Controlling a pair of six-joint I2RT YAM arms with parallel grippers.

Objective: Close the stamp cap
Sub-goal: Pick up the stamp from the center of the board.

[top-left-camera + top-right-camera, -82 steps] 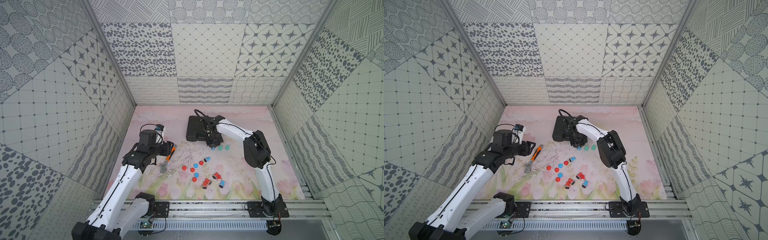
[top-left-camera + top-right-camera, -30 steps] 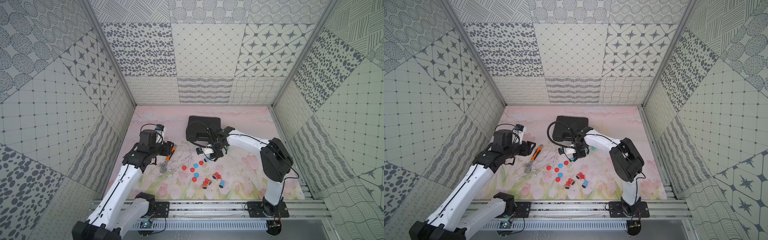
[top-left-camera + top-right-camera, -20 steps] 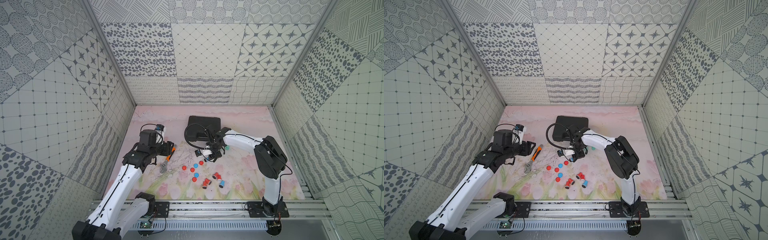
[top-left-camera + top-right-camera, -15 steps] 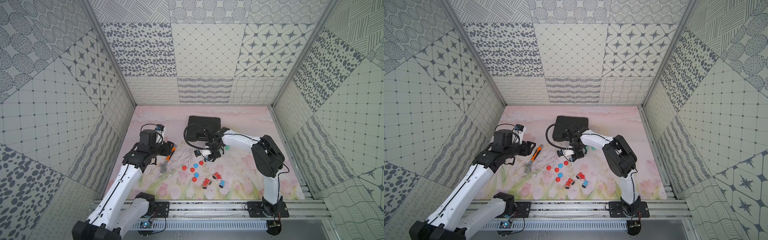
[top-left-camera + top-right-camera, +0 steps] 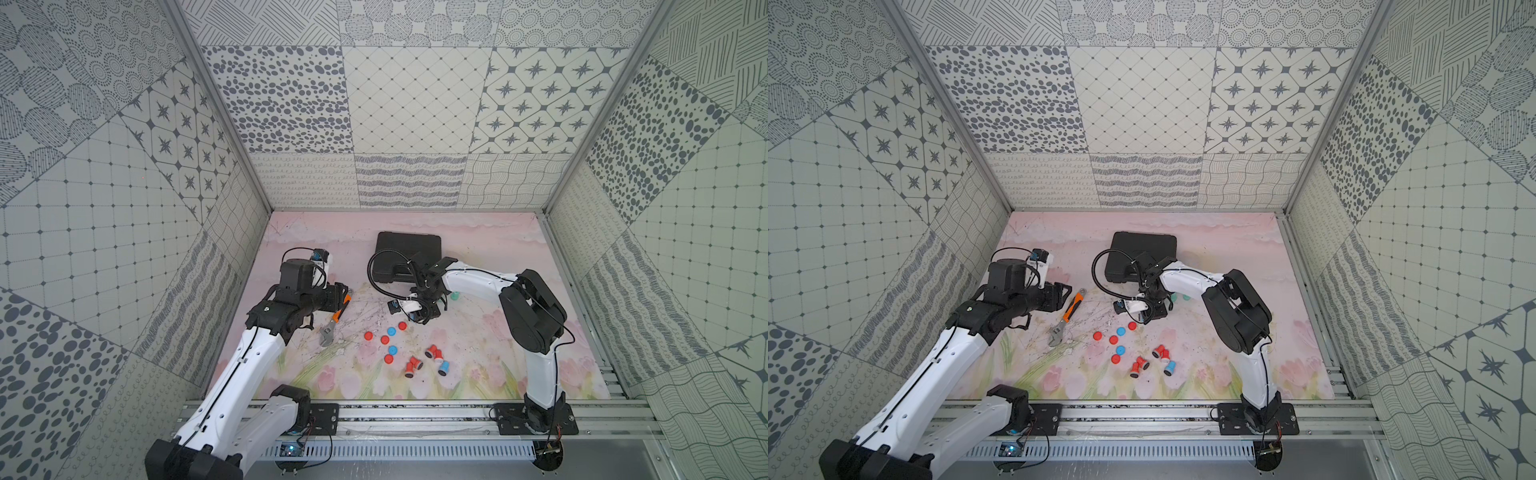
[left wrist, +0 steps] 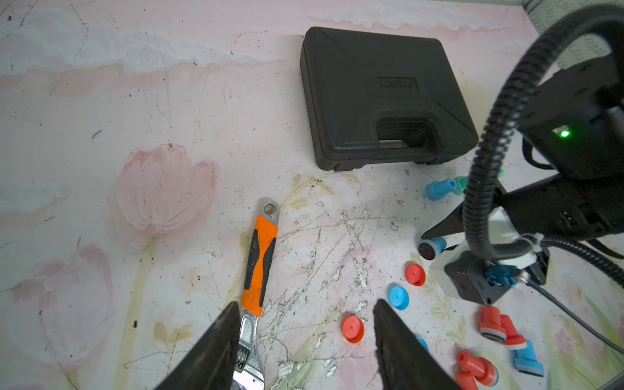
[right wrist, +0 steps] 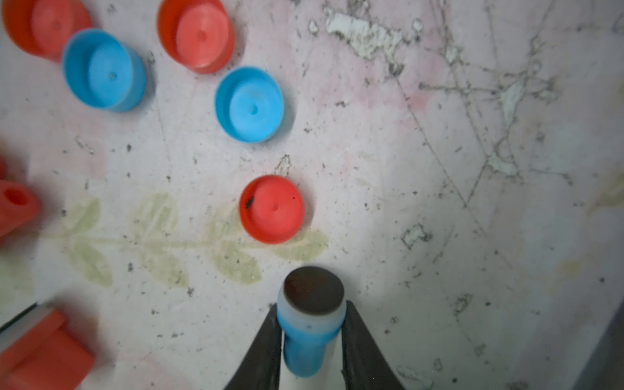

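My right end effector (image 7: 310, 309) is not yet closed on the blue stamp (image 7: 312, 324), with one finger on each side of its barrel. The stamp is uncapped. It has a blue barrel, a pale collar, and a flat, round, dark face that sticks out past the fingertips. It is low down, in front of the black case (image 6: 378, 98). I cannot tell whether it touches the surface (image 7: 439, 202).

Nearest to the stamp's face lies a red cap (image 7: 272, 209), flat on the surface and apart from the stamp. Beyond it is a blue cap (image 7: 250, 104), and one more blue and three more red caps lie farther off. A few red stamps (image 6: 493, 326) lie loose on their sides nearby.

My left end effector (image 6: 305, 305) hangs with its fingers moderately apart and nothing between them. It is over the metal head of the orange-handled wrench (image 6: 260, 266). The case is closed.
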